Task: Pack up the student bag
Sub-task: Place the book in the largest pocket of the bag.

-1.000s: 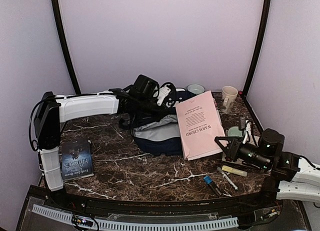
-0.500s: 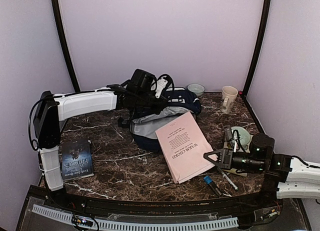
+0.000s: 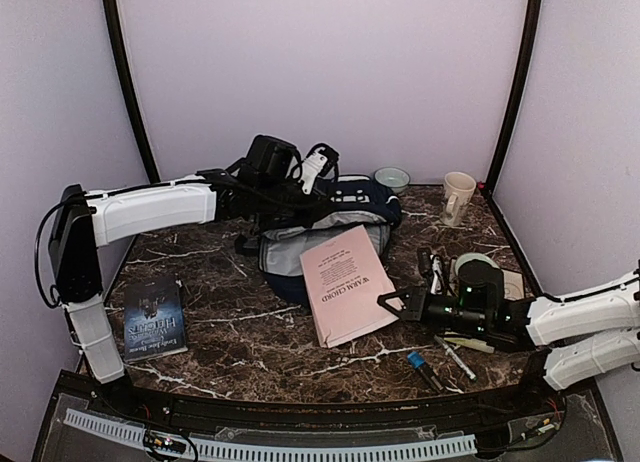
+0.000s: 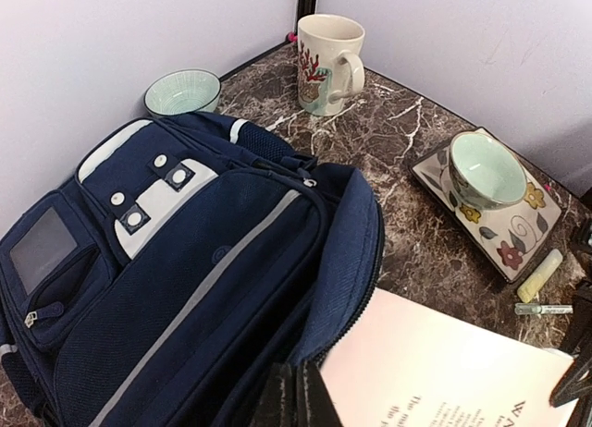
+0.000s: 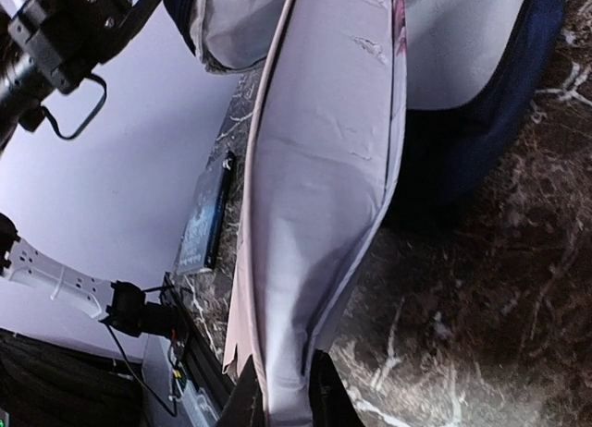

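Note:
The student bag (image 3: 345,204) is a navy backpack lying at the back middle of the table, its grey-lined mouth (image 3: 290,250) facing the front. My left gripper (image 3: 300,204) is shut on the upper zipper edge of that mouth (image 4: 356,261) and holds it up; its fingertips (image 4: 294,399) show at the bottom of the left wrist view. My right gripper (image 3: 386,302) is shut on the near corner of a pink booklet (image 3: 345,282). The booklet (image 5: 324,187) slopes up from the fingers, and its far end lies at the bag's mouth.
A dark book (image 3: 153,317) lies front left. Pens (image 3: 455,357), a blue-capped marker (image 3: 418,364) and a yellow highlighter (image 3: 468,342) lie front right. A patterned plate with a green bowl (image 4: 486,182) is to the right, with a mug (image 3: 458,195) and a small bowl (image 3: 392,178) at the back.
My right gripper has swung left and lower with the pink booklet, bringing it from the right of the bag to the bag's mouth. The left arm rose slightly, still gripping the bag's edge.

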Action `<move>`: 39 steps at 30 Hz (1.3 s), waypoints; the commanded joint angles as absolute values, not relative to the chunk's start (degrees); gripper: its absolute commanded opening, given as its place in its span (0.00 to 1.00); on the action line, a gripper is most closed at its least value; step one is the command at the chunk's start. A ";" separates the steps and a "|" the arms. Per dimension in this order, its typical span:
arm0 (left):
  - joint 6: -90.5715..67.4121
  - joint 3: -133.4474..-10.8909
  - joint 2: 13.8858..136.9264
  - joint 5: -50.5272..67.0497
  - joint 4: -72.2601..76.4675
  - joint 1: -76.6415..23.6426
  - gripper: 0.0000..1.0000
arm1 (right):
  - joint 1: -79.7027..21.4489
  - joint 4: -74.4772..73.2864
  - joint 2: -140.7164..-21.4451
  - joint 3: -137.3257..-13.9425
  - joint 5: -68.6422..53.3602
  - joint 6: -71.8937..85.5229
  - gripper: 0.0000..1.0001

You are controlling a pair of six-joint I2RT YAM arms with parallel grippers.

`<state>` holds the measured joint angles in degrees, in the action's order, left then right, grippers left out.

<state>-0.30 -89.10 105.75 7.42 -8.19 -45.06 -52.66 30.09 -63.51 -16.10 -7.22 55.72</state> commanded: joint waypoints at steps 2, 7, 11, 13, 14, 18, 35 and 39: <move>-0.24 -87.21 97.67 7.90 -2.58 -47.01 0.00 | -49.02 46.06 -71.36 -19.87 -9.52 62.73 0.00; 0.00 -84.57 94.99 7.67 -1.71 -49.07 0.00 | -45.83 52.58 -78.62 -21.61 -12.54 68.24 0.00; 0.24 -83.49 93.37 7.51 -1.78 -50.71 0.00 | -43.37 59.94 -85.14 -23.43 -16.51 72.78 0.00; 0.50 -83.15 92.91 8.16 -1.83 -51.20 0.00 | -42.70 63.06 -88.59 -25.67 -18.30 73.21 0.00; 0.68 -83.13 92.75 8.24 -2.02 -51.38 0.00 | -42.57 64.32 -90.61 -27.01 -19.24 73.10 0.00; 0.79 -84.08 92.69 7.04 -4.00 -51.63 0.00 | -42.63 65.99 -96.57 -31.78 -20.68 72.42 0.00; -2.74 -86.29 90.07 15.66 -6.75 -51.77 0.00 | -42.71 57.78 -105.71 -47.17 -17.26 61.61 0.00; -3.28 -86.70 89.81 17.72 -6.93 -51.77 0.00 | -42.69 56.21 -108.33 -50.14 -15.77 60.71 0.00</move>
<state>-1.93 -83.53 95.29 11.38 -10.09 -51.11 -42.96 49.91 -106.85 -45.25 -18.06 64.84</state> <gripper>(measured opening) 0.016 0.111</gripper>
